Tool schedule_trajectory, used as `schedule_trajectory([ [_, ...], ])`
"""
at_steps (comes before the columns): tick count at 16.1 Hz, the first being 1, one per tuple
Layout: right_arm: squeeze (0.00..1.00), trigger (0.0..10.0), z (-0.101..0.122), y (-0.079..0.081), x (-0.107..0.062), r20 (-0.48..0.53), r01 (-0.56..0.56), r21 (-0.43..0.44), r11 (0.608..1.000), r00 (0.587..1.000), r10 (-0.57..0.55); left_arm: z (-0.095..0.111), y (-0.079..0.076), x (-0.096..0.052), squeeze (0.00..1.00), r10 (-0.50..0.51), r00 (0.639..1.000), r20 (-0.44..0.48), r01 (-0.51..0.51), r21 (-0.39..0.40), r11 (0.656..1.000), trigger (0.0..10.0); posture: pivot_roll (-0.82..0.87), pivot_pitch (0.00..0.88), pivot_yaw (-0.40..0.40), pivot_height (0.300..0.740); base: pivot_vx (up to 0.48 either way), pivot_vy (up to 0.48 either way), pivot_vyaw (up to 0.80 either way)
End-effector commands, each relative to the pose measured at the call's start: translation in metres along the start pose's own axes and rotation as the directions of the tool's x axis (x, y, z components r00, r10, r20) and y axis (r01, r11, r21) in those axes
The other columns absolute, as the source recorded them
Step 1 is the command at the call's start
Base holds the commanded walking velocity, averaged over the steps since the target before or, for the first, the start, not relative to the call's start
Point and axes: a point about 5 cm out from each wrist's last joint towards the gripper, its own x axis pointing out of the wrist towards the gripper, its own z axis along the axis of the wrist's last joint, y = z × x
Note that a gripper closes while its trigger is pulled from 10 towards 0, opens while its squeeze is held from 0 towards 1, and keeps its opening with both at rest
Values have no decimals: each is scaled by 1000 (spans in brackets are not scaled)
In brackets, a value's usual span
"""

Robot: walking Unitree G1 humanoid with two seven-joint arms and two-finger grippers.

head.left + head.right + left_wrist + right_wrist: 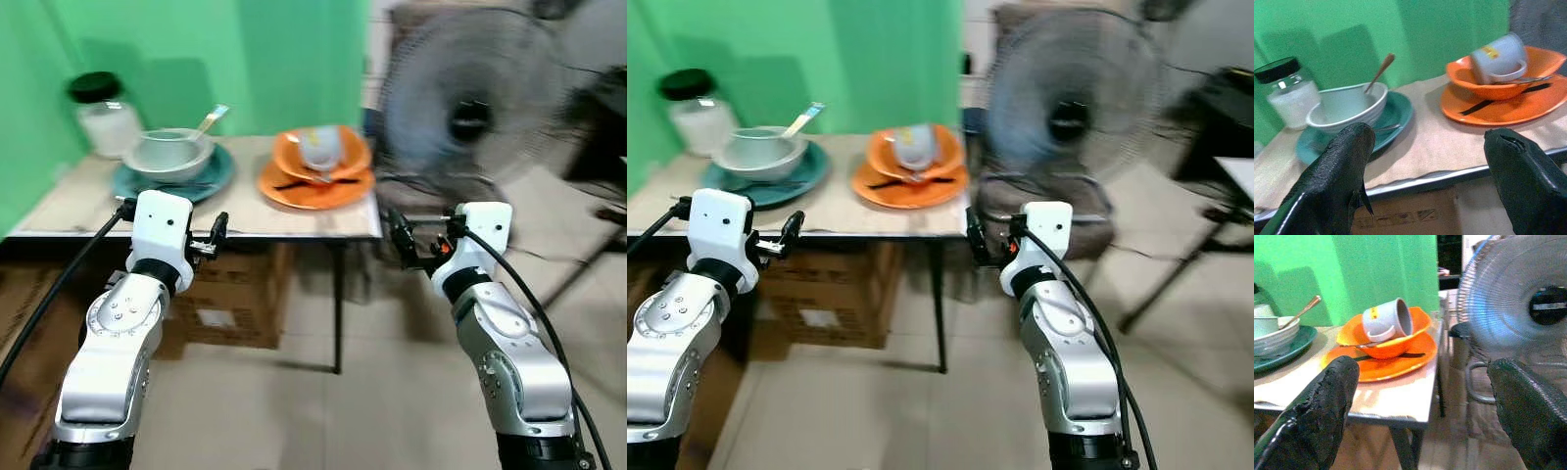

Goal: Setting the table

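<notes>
Left hand and right hand, both spread and holding nothing, face the table of dishes.

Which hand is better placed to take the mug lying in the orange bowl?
Probably right. The right hand is open and faces the mug in the orange bowl; the left hand faces the white bowl.

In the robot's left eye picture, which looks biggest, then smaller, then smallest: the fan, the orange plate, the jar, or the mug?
1. Fan, by far the biggest.
2. Orange plate.
3. Jar.
4. Mug.
The jar looks clearly bigger than the mug.
</notes>
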Motion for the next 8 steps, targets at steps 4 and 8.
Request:
schedule_trajectory([
  [4,0,10000,3,-8,-1,0,53,37,998,999,-53,2,-1,0,0,-8,1000,0,8,6,1000,10000,88,0,48,740,307,0,0],
  [8,0,10000,5,-10,0,7,57,22,998,998,-57,3,-3,1,0,-20,1000,0,20,4,1000,10000,85,0,49,740,308,0,0],
])
